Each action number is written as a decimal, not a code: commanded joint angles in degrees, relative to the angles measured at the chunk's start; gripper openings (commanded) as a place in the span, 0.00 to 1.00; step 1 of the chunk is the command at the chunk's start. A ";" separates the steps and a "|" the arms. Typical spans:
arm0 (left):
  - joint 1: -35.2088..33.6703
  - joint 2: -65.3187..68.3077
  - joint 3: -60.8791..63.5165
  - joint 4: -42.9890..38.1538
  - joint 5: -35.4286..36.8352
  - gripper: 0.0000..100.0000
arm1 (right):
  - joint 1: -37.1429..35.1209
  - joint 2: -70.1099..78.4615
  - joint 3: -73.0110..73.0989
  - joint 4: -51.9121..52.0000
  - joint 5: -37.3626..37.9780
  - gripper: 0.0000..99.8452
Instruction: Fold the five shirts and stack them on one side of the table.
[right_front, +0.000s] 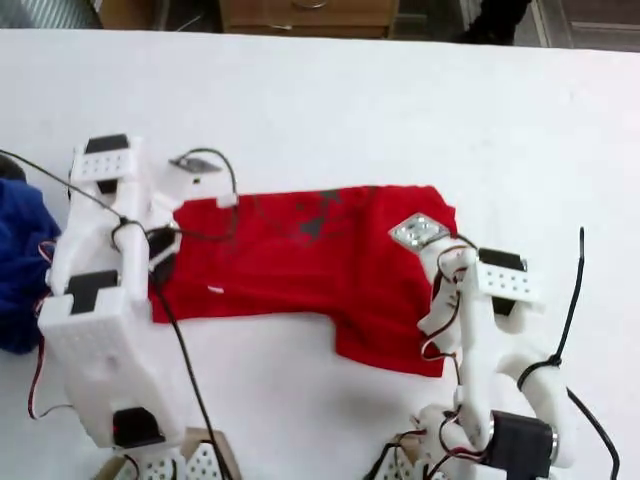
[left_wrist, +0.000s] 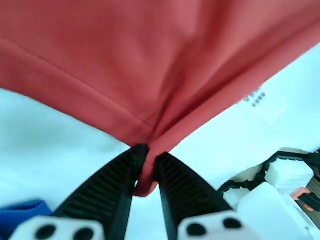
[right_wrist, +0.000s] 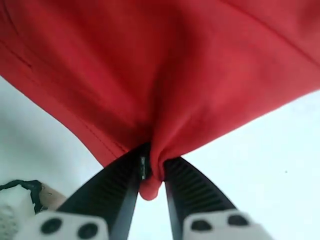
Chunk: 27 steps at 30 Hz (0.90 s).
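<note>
**Item 1: left gripper** (left_wrist: 147, 167). It is the nearest thing to my left wrist lens. The black ribbed fingers are drawn almost together with a pleat of red hem nipped between them. A small tongue of cloth pokes out on the near side of the pinch.

**Item 2: right gripper** (right_wrist: 151, 172). It is the nearest thing to my right wrist lens and in like condition. The fingers are closed down on a bunched red edge, and a stitched hem runs off from the pinch.

**Item 3: red shirt** (right_front: 300, 255). One shirt lies flat at the middle of the table (right_front: 400, 110), dark print uppermost. Its long axis runs side to side, from one arm across to the other. At the right-arm end, a lobe of cloth reaches toward the arm bases.

**Item 4: blue garment** (right_front: 20, 260). It is heaped at the table's left edge, just beside my left arm and apart from the red shirt. I cannot tell whether it is folded.

**Governing relation.** I hold the shirt at both ends of its long axis, so from each gripper the cloth lies toward the other. I judge the next fold depends on carrying both pinches together, square to that axis, or the hem will skew. The left arm is nearer the blue garment, which makes the left side the likelier place for the stack.
</note>
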 joint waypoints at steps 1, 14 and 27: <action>-0.18 -0.35 1.27 1.23 -0.62 0.03 | 0.31 -2.24 -0.53 0.75 0.35 0.02; -0.35 -0.26 5.85 -4.04 -2.55 0.04 | 0.31 -2.07 -0.53 0.92 0.26 0.02; -3.43 -0.79 -16.04 1.76 -1.76 0.27 | 0.22 -2.24 -8.44 1.10 0.18 0.20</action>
